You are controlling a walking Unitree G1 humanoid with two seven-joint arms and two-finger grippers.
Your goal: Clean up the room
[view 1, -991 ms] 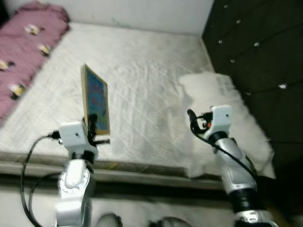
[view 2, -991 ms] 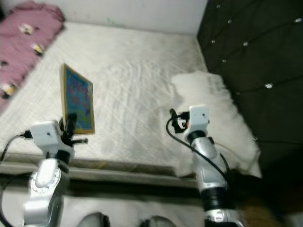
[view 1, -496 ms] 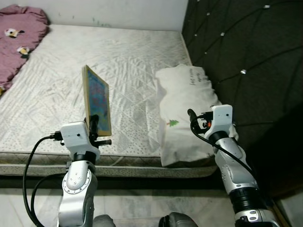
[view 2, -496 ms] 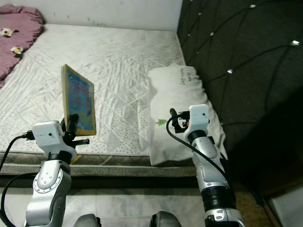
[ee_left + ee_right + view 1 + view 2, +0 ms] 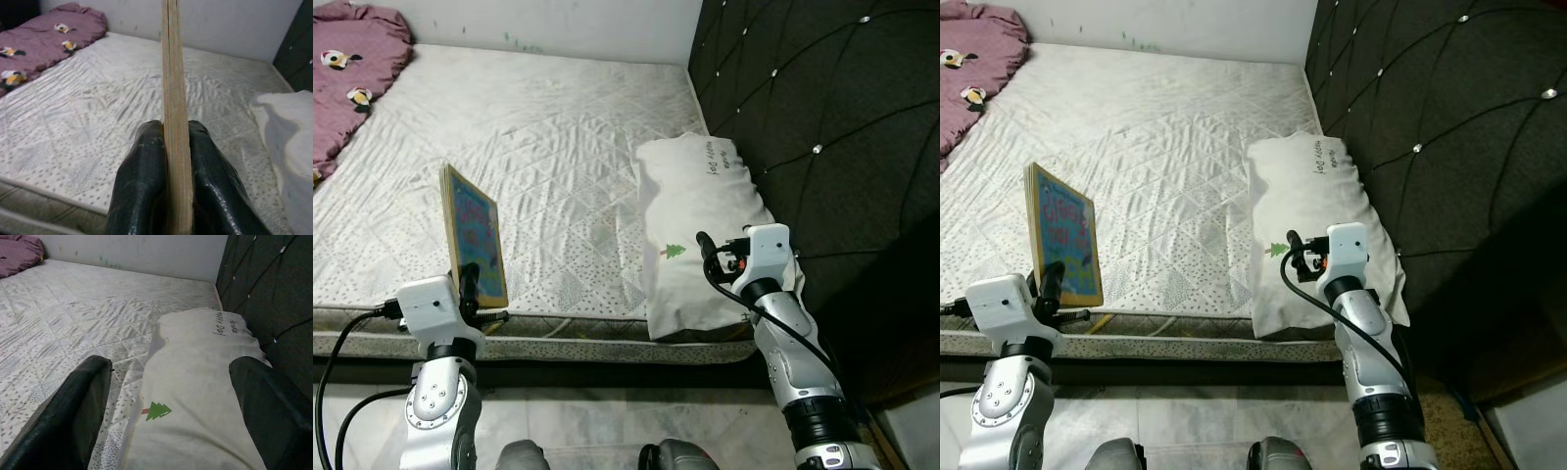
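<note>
left gripper (image 5: 468,284) at 7 o'clock clamps upright book (image 5: 473,233) over mattress (image 5: 538,147) edge, right gripper (image 5: 171,416) at 4 o'clock spread wide above pillow (image 5: 700,230).

The bed (image 5: 558,127) fills the upper left and centre of the frame, with the headboard (image 5: 822,108) along its right side and the pillow (image 5: 700,225) on it against that headboard. A blanket (image 5: 347,69) lies at the upper left corner. At lower left the left pincer (image 5: 468,282) holds a book (image 5: 473,233) upright over the bed's near edge; the right pincer (image 5: 703,247) hangs over the pillow's near end.
</note>
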